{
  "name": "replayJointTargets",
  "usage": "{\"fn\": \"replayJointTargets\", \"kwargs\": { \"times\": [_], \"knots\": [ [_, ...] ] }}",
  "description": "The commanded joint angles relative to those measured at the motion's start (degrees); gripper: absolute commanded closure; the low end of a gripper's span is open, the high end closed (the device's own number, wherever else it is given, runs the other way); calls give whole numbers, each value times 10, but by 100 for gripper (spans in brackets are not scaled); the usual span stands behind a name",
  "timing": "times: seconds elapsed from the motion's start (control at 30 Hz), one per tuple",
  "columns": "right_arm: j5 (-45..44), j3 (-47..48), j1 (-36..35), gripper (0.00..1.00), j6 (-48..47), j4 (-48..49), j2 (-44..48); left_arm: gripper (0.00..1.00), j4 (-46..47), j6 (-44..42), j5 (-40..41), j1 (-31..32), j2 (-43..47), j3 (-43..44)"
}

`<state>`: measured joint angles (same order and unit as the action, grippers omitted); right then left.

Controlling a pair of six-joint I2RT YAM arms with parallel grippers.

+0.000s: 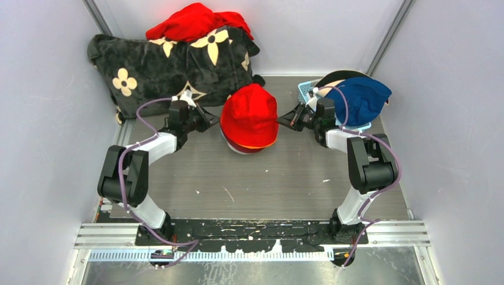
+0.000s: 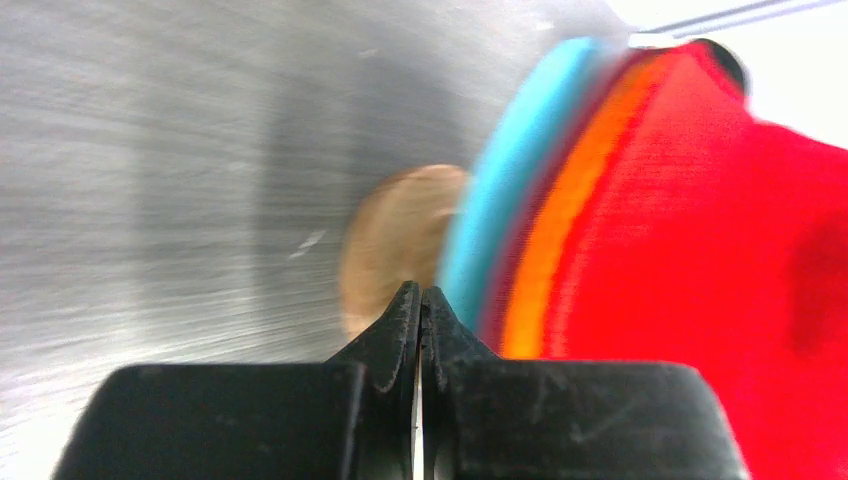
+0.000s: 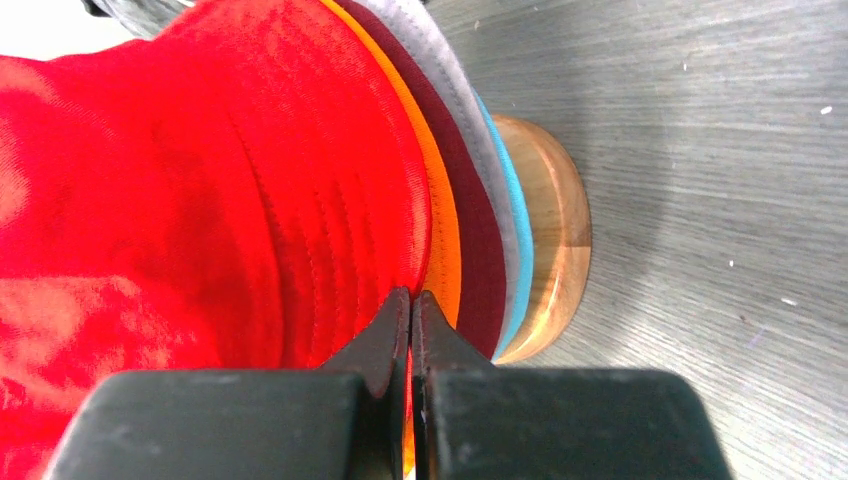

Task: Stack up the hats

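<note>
The surface [image 1: 261,184] carries the black blanket [image 1: 154,68] and the red cloth heap [image 1: 193,24] at the back. What I watch is the stack in the middle: the red hat [image 1: 249,113] sits on top, with the orange [image 3: 440,210], maroon [image 3: 478,240], grey [image 3: 465,110] and teal [image 3: 515,220] brims layered under it. The royal blue hat [image 1: 362,98] is well apart on the right, draped over the basket [image 1: 305,90], so the job looks unfinished. The stack rides on a narrow wooden stand [image 3: 555,230], and I think that is the weak point: a sideways push from either arm could tip the stand or skew the brims. The left claw [image 2: 421,295] is closed tip to tip, holding nothing, just beside the teal brim. The right claw [image 3: 412,298] is also closed, against the red brim. I cannot tell whether cloth is caught in it; if so, pulling away could drag the red hat off.
</note>
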<state>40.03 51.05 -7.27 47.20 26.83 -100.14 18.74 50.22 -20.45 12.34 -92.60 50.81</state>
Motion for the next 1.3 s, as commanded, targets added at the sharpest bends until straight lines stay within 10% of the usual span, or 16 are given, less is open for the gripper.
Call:
{"fn": "replayJointTargets", "kwargs": {
  "times": [0.0, 0.3, 0.53, 0.97, 1.27],
  "knots": [
    [-27, -9, -8, 99, -24, -31, -4, 100, -89, -36, 60, -12, -38, -14],
    [-30, 4, -13, 96, -41, -46, 27, 100, -110, -48, 81, -12, -4, -13],
    [-106, 22, 5, 38, -100, -128, 155, 98, -174, -76, 138, -12, 106, 3],
    [-537, 380, 42, 19, -312, -555, 115, 2, -266, -123, 190, -2, 254, 73],
    [-576, 387, 99, 16, -318, -575, 83, 0, -270, -125, 177, 14, 292, 62]
  ]
}}
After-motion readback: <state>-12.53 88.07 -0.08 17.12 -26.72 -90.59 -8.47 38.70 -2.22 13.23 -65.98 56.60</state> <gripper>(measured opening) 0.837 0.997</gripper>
